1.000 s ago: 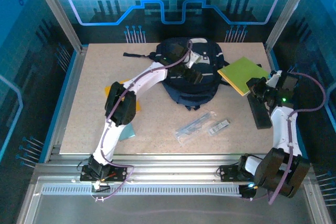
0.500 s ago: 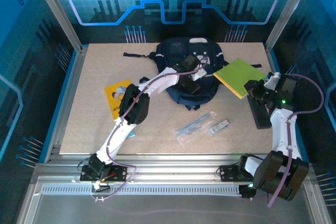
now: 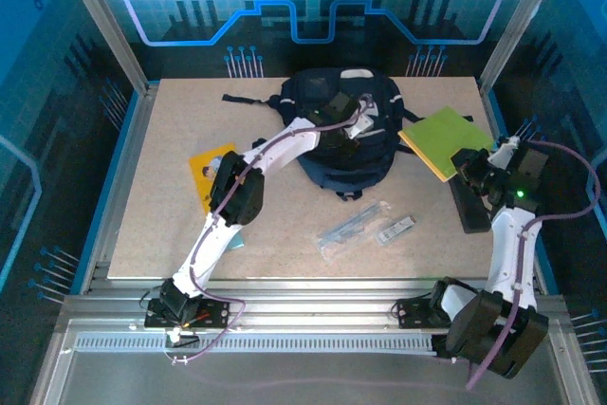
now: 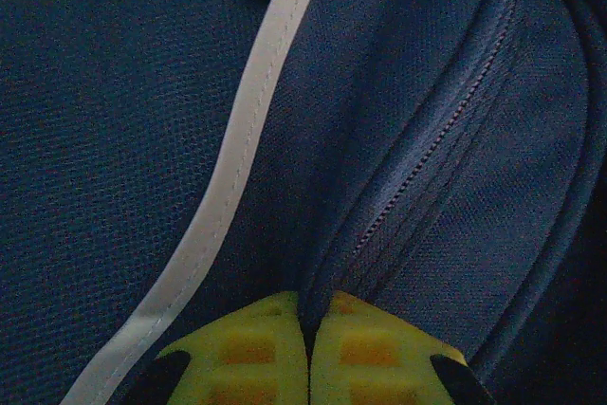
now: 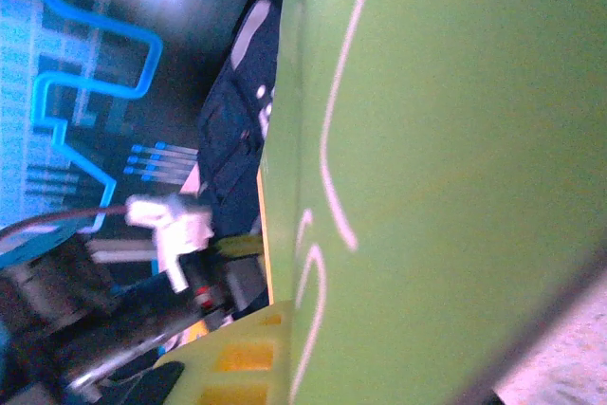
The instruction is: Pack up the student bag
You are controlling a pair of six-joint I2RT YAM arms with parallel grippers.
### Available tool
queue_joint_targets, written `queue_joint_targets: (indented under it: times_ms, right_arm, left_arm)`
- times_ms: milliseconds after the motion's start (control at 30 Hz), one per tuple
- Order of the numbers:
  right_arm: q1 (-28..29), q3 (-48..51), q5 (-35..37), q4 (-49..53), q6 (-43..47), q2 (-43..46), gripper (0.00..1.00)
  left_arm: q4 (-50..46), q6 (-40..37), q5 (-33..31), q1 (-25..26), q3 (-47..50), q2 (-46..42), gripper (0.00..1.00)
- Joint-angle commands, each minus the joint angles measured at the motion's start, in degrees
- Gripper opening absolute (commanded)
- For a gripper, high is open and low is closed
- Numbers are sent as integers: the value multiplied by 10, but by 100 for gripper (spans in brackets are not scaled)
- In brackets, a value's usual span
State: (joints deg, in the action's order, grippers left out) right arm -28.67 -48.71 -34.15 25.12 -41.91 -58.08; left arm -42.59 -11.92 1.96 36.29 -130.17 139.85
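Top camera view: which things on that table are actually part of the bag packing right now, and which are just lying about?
In the job: student bag, pinched by the left gripper; green notebook, held by the right gripper.
Lying about, untouched: yellow book; long clear packet; small clear packet; flat black bar near the right arm.

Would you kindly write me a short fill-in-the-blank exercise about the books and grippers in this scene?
The held book, in the right gripper, is ___.
The flat book on the table is ___.
The left gripper touches the ___.
Missing words: green; yellow; bag.
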Motion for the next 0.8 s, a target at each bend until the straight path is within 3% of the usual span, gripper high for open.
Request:
queue_joint_targets:
  times_ms: [0, 133, 333, 433, 567, 767]
  right_arm:
    - [-19, -13, 24, 27, 13, 17, 0]
    - [-20, -14, 51, 44, 24, 31, 0]
    - [5, 24, -5, 2, -6, 47, 0]
    - [87, 63, 1, -69, -61, 48, 0]
    - [216, 86, 77, -170, -113, 20, 0]
    - [344, 67, 160, -316, -155, -110, 0]
  left_arm:
    - [0, 124, 59, -28, -11, -83, 0]
    - [16, 229, 127, -71, -13, -107, 0]
    - [62, 331, 207, -97, -12, -122, 0]
    - [78, 370, 231, -96, -19, -122, 0]
    - [109, 407, 248, -92, -7, -131, 0]
    - [131, 427, 259, -80, 1, -144, 0]
